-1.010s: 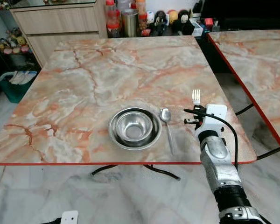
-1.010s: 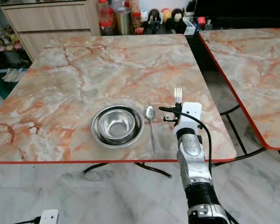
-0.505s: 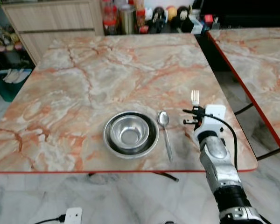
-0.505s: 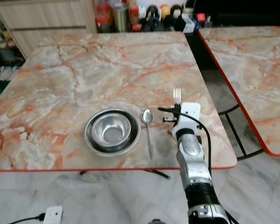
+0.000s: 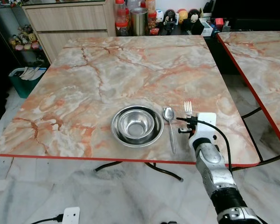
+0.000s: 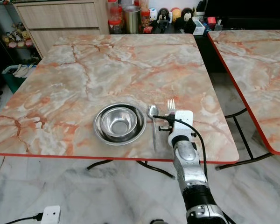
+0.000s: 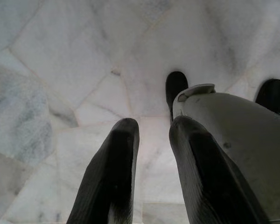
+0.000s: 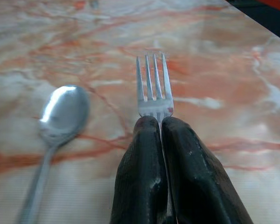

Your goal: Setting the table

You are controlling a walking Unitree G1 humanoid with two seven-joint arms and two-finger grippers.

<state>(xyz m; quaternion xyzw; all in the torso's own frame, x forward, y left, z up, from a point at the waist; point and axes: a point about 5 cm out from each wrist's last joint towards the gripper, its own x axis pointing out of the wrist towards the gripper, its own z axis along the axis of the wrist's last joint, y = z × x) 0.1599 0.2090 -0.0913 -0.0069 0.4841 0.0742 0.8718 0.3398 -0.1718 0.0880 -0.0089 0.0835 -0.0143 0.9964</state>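
Black fingers of my right gripper (image 8: 159,126) are pinched tight on the fork (image 8: 154,88), tines pointing away over the marble table (image 5: 84,88). Just beside it lies the spoon (image 5: 169,122) (flat, untouched), then the steel bowl (image 5: 136,125). My left gripper (image 7: 151,133) hangs slightly parted above the floor.

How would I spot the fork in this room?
Find the marble table with its red edge, then the steel bowl near its front. Right of it lies a spoon; next over, the fork is the one pinched in the right gripper, tines pointing away.
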